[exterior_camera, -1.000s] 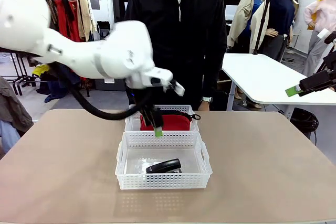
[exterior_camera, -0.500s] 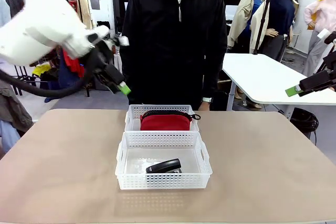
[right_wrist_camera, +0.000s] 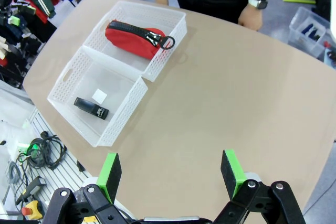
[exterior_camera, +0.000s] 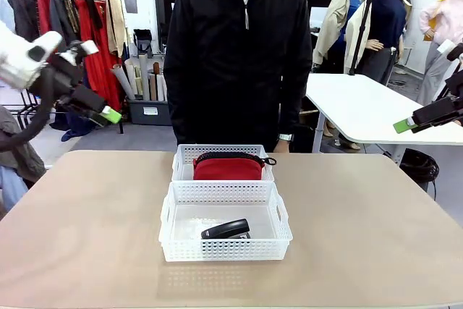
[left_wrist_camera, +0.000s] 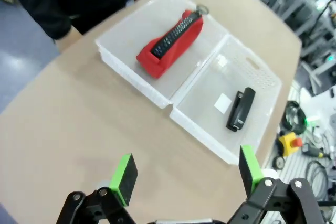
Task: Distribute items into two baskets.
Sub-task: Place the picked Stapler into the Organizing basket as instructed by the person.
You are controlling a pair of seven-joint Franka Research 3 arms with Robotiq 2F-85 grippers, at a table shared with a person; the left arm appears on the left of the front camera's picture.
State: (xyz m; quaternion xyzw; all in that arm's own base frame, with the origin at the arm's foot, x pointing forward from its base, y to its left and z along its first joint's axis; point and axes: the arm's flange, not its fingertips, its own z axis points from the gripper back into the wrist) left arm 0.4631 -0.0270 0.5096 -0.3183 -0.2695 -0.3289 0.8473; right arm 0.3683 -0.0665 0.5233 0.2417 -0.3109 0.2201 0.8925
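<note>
Two white baskets are set side by side at the middle of the table [exterior_camera: 87, 236], long sides touching. The far basket [exterior_camera: 186, 161], nearest the person [exterior_camera: 239, 48], holds the red pouch [exterior_camera: 227, 168], which is lying on its long edge with the black zipper up (zipper pull ring at the right end in the front view). The near basket [exterior_camera: 278, 233] holds the black stapler [exterior_camera: 225, 230], lying flat beside a small white label [right_wrist_camera: 99, 96] on the basket floor.

The left gripper [exterior_camera: 92, 106] is seen high at the left edge of the front view, off the table and well apart from both baskets. In the left wrist view its green-padded fingers [left_wrist_camera: 124, 171] are spread wide with nothing between them, bare tabletop beneath.

The right gripper [exterior_camera: 434, 115] is seen at the right edge of the front view, raised, well clear of the baskets. Its fingers [right_wrist_camera: 109, 170] are likewise wide apart and empty in the right wrist view.

The person's hand [right_wrist_camera: 250, 16] is seen at the far table edge, near the far basket but not touching it.
</note>
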